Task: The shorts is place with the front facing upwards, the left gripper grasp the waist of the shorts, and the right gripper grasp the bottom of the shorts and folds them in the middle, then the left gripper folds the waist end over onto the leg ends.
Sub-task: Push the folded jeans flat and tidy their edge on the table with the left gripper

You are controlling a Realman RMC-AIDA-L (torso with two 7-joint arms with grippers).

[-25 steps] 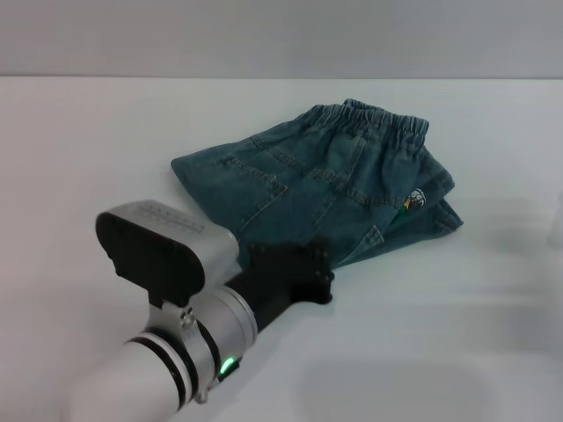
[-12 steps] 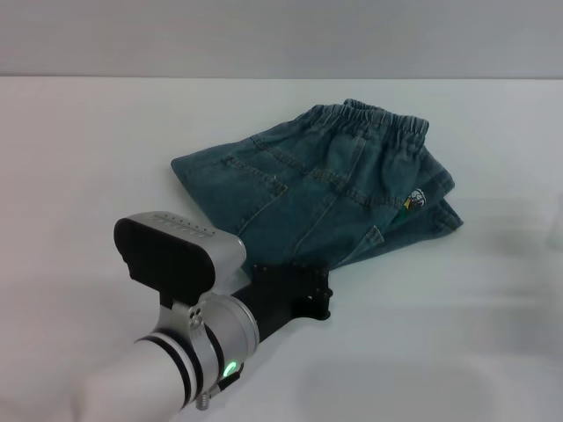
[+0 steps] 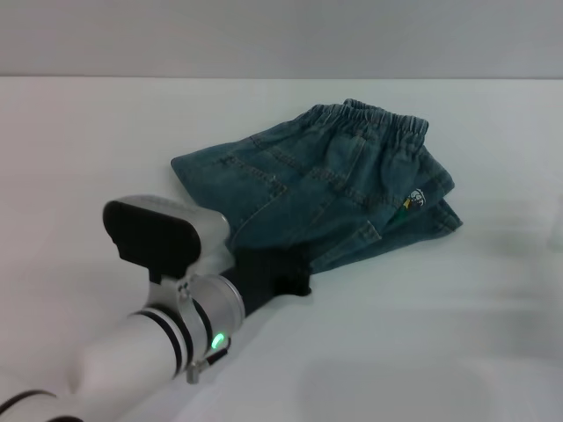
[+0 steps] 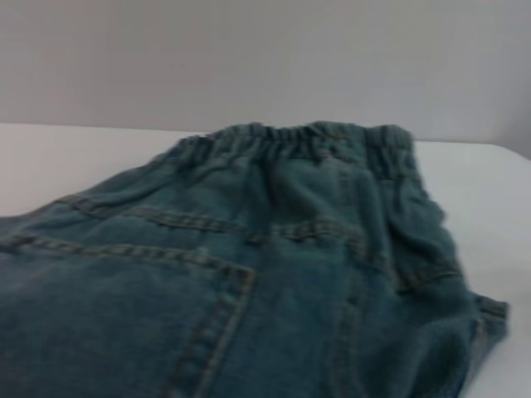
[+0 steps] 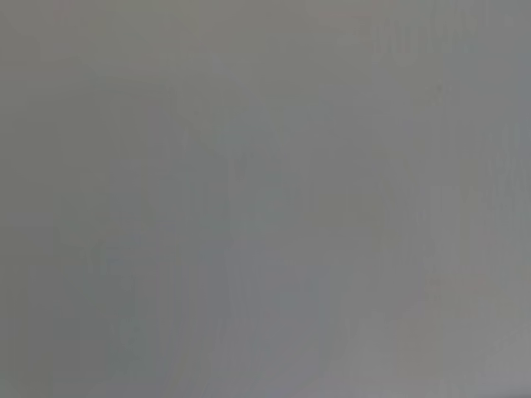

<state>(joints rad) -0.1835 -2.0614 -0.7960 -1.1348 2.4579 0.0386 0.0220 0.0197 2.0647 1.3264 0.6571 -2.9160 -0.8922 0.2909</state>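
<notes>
Blue denim shorts [image 3: 325, 180] lie folded on the white worktop [image 3: 88, 149], centre-right of the head view, waist [image 3: 387, 119] toward the upper right. The left end effector [image 3: 280, 272] sits at their lower-left edge; its grip cannot be told.

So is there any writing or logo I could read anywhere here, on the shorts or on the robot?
None can be read.
The shorts carry a small colourful print, too small to make out.
The left gripper, at their near edge, shows only a green light.
</notes>
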